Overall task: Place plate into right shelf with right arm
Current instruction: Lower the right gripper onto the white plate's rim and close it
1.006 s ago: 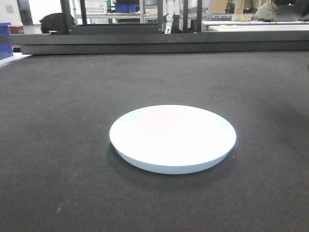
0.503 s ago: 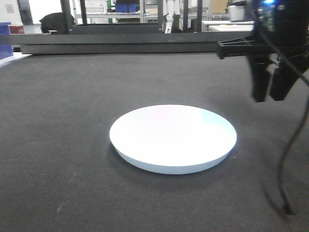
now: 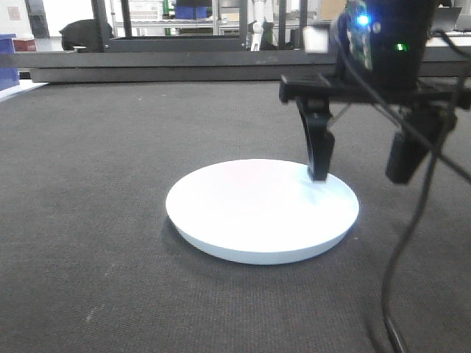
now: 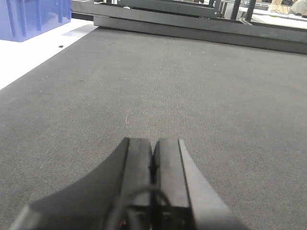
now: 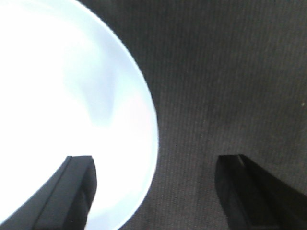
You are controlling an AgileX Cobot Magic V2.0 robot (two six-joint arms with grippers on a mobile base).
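Note:
The white round plate (image 3: 261,209) lies flat on the dark mat in the middle of the front view. My right gripper (image 3: 360,173) is open and hangs over the plate's right rim, one finger over the plate and one outside it. In the right wrist view the plate (image 5: 72,110) fills the left half and the rim runs between the open fingers of my right gripper (image 5: 156,165). My left gripper (image 4: 153,148) is shut and empty, held level well above bare mat. The right shelf is out of view.
A dark low beam (image 3: 184,70) crosses the far edge of the mat. A blue bin (image 4: 29,17) stands on a white surface at the far left. A cable (image 3: 401,265) hangs from the right arm to the mat.
My right arm has come in from the right and moved left and down, with its fingers spread wider, until they straddle the plate's right rim. The plate has not moved.

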